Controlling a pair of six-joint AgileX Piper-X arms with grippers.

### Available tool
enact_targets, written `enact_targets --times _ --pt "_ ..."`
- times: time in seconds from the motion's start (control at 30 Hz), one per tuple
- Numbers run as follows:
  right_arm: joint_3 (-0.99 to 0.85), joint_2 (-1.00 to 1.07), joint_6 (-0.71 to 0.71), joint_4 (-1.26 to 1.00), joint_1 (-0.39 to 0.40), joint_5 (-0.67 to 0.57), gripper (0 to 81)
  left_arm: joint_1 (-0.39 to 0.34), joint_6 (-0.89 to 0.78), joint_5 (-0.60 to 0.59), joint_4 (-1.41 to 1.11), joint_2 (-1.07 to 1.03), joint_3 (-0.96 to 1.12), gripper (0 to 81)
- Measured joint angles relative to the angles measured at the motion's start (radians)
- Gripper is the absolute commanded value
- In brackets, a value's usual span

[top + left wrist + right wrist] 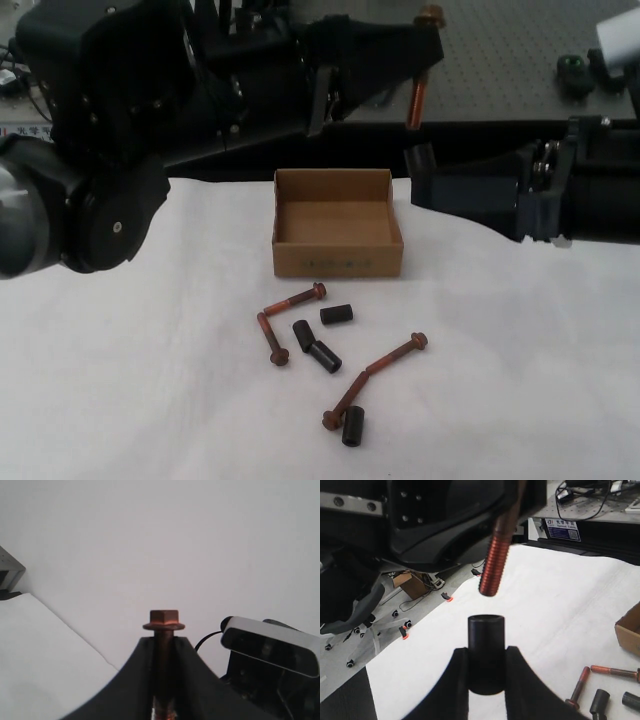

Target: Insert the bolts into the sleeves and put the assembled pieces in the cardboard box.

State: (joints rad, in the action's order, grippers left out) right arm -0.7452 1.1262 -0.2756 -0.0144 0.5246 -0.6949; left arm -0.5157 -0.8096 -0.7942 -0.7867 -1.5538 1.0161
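upper middle: left jaws clench a coppery hex-head bolt (417,95) above the black cylindrical sleeve (420,158) the right jaws grasp, so insertion likely needs alignment next.

Five bolts (293,298) in all: four lie loose, and one bolt (415,100) is held up in the air. Five sleeves (336,314) as well: four lie loose, one sleeve (420,160) is held up. One cardboard box (337,262)
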Motion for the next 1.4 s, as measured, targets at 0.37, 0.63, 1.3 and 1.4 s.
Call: enact_targets --times 0.37,0.63,1.3,1.4 --pt "0.000 0.000 -0.029 -0.028 0.000 -0.004 2.5 0.000 0.000 -0.003 -0.002 0.003 0.000 0.6" --pt "0.000 0.000 -0.031 -0.035 0.000 -0.001 2.5 0.000 0.000 -0.003 -0.002 0.005 0.000 0.6" --pt "0.001 0.002 -0.045 -0.042 -0.011 -0.001 2.5 -0.028 0.000 0.004 -0.009 0.005 0.000 0.6" --pt "0.001 0.002 -0.045 -0.042 -0.011 0.002 2.5 -0.028 0.003 0.004 -0.009 0.005 0.000 0.6"
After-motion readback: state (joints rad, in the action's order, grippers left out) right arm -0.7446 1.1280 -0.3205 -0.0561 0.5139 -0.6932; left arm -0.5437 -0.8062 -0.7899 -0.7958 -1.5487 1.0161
